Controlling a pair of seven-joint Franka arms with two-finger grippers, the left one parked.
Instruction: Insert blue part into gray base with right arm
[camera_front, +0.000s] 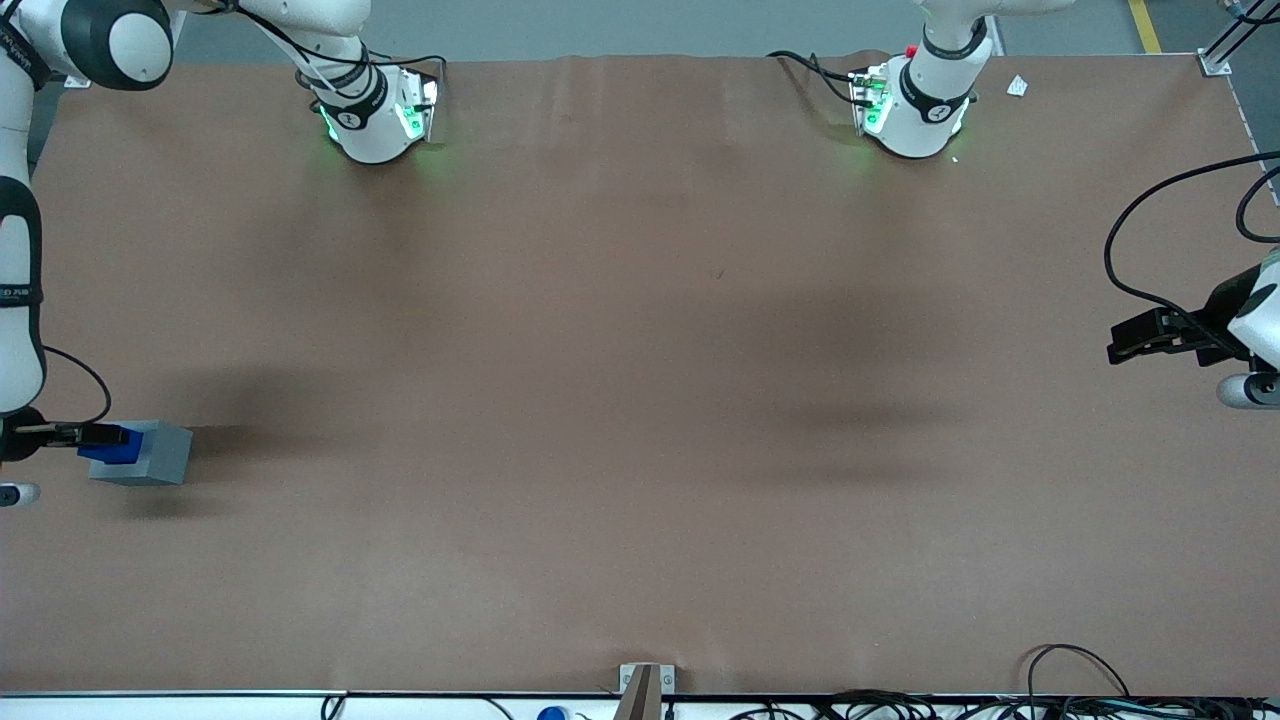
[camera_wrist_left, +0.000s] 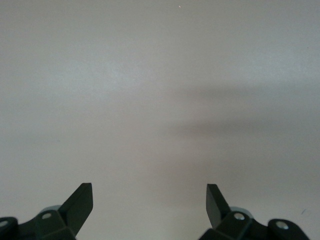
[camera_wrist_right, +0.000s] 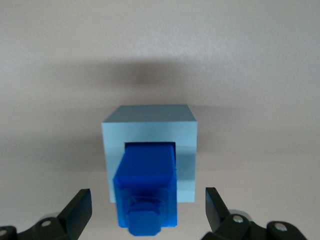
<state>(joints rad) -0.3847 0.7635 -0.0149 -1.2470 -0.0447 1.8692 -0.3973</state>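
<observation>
The gray base (camera_front: 160, 455) sits on the brown table at the working arm's end. The blue part (camera_front: 108, 450) stands in the recess of its top face and sticks up out of it. In the right wrist view the blue part (camera_wrist_right: 146, 192) fills the square opening of the gray base (camera_wrist_right: 150, 130), with its narrower end toward the camera. My right gripper (camera_front: 95, 435) hangs directly above the part. It is open (camera_wrist_right: 147, 194), and each finger (camera_wrist_right: 80, 205) stands well clear of the part's sides.
Both arm bases (camera_front: 375, 115) stand along the table edge farthest from the front camera. A small metal bracket (camera_front: 645, 685) and cables (camera_front: 1080, 675) lie at the nearest edge. A white scrap (camera_front: 1017, 86) lies beside the parked arm's base.
</observation>
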